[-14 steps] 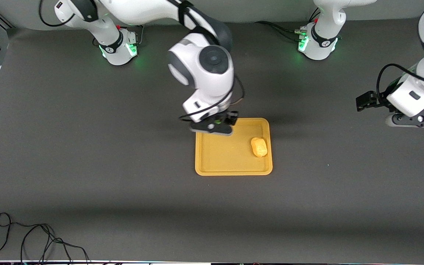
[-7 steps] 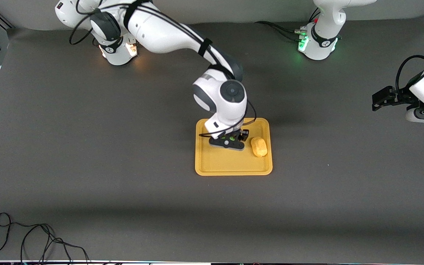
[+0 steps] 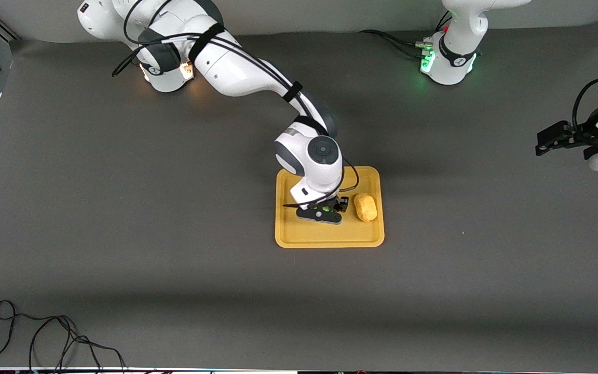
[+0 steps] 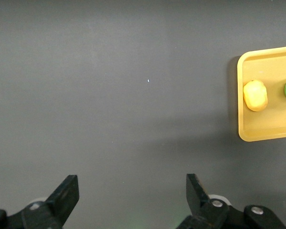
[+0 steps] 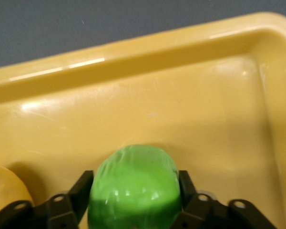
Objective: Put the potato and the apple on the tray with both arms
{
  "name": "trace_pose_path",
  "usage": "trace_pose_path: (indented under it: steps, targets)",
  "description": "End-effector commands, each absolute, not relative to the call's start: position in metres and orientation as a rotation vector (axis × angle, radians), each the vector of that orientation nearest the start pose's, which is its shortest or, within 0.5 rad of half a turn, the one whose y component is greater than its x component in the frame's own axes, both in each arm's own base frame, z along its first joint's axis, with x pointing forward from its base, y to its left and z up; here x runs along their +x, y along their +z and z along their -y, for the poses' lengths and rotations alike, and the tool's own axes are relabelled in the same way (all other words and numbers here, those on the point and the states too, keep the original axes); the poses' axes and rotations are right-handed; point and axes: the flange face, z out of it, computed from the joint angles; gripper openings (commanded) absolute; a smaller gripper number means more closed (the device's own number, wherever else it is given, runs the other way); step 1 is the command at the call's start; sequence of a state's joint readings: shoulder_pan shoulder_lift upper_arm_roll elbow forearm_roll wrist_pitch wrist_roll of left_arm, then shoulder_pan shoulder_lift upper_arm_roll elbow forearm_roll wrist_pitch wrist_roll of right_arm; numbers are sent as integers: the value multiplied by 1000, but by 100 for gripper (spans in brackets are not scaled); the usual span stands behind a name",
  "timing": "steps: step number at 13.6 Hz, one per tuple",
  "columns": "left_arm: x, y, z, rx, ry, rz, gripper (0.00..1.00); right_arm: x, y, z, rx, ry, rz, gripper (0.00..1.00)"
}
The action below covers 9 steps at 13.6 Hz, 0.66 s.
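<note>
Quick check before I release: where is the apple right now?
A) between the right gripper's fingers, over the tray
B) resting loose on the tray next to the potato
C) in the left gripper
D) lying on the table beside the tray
A: the right wrist view shows the apple clamped between the right gripper fingers over the tray; the left gripper is open and empty.

You have even overhead light, soft shadows on the worktop point(image 3: 174, 208), and glare on the tray point(image 5: 133, 62) rim.
</note>
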<state>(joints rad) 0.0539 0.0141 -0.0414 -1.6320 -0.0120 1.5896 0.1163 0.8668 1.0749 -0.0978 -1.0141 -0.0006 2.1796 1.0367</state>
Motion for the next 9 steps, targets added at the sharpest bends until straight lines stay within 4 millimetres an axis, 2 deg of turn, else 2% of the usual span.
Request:
trace_pose_path:
  steps: [1,4,5,7,8,9]
  targets:
    - [558,590,-4,-3160,104,-191,100,551,272,-565,-3102,-183,-365,100]
    - [555,593,-1,-3151,108,-188,100,548,383,-543,-3109,-150,-408,100]
    - [554,595,-2,-3151,103,-186,100,550,418,-527,-3111,-142,-428,100]
    - [555,593,2,-3147,110,-183,100,565,477,-479,-3123,-133,-373,100]
    - [555,590,4,-3140,118,-190,100,573,499,-442,-3159,-84,-321,100]
    - [555,590,5,-3136,118,-193,100,577,516,-415,-3187,-50,-264,100]
